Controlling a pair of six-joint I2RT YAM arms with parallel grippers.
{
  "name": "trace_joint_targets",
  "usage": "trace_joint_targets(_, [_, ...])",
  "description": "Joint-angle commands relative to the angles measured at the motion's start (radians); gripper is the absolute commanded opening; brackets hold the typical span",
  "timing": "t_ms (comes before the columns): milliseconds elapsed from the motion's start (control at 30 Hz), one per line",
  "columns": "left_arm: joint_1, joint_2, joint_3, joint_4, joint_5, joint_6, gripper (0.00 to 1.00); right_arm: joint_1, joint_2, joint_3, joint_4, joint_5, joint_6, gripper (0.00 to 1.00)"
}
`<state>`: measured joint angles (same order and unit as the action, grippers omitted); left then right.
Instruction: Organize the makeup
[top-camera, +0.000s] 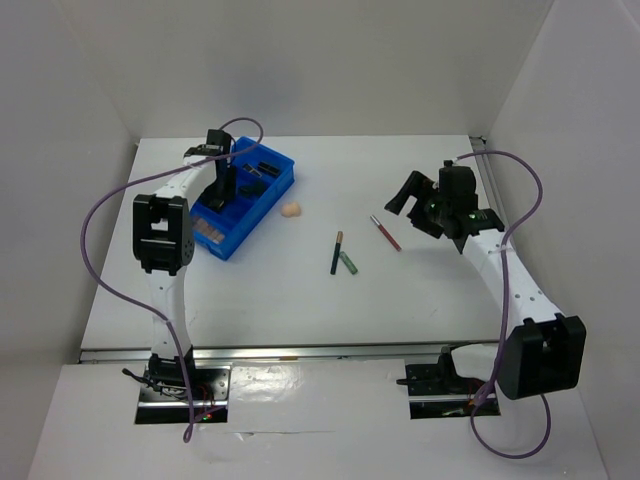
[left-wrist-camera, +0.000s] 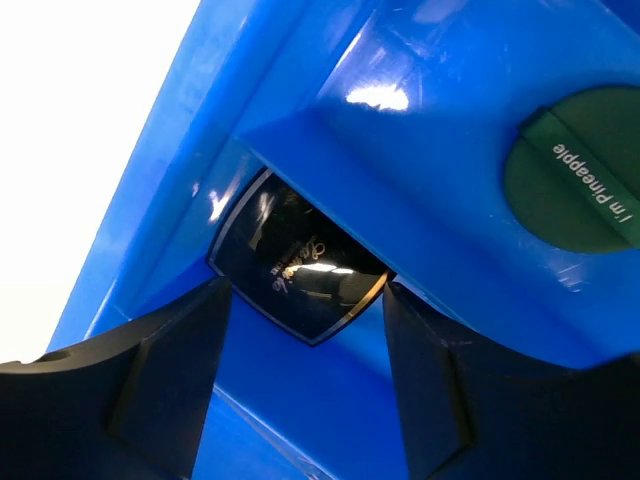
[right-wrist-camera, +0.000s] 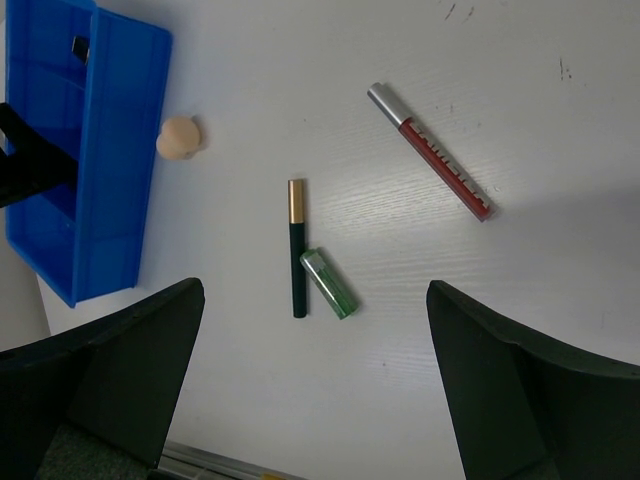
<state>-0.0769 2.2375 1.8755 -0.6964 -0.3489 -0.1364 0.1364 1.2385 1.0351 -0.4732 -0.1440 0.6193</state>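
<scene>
Mostly the risk sits with the left gripper, deep inside the tray. Its fingers are spread to either side of a dark square compact, which lies cornerwise in a narrow compartment with one edge tucked under a divider. If a pad catches a corner as the arm lifts, the compact could tip up, ride out over the wall or jam against the divider. A crooked exit could also knock the tray itself (it looks light) and shift what is already sorted, such as the green disc in the next compartment.

From the wrist view the compact lies just beyond the fingertips and centred in the gap. Its two side corners come very near the pads. They look just clear, though the close, dark view does not let me rule out a touch.

The right gripper hangs wide open and empty above the table. Below it lie the dark pencil and green pencil, touching at one end, so closing on one could nudge or roll the other. The red pencil lies apart, and the sponge rests just beside the tray.
</scene>
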Motion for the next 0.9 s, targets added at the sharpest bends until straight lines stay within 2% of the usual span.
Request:
trace_joint_targets(0, [0.005, 0.02, 0.019, 0.046, -0.027, 0.058, 0.77, -0.008, 0.012, 0.006, 0.033, -0.012, -0.012, 1.0])
trace_joint_targets(333, [0.005, 0.115, 0.028, 0.032, 0.102, 0.101, 0.78, -0.017, 0.03, 0.006, 0.051, -0.022, -0.012, 1.0])
trace_joint_targets(533, [0.005, 0.106, -0.019, 0.055, 0.162, 0.126, 0.77, -0.017, 0.049, -0.003, 0.06, -0.032, -0.012, 1.0])
trace_joint_targets(867, [0.005, 0.108, 0.001, -0.089, 0.416, 0.178, 0.77, -0.017, 0.049, -0.003, 0.061, -0.042, -0.012, 1.0])
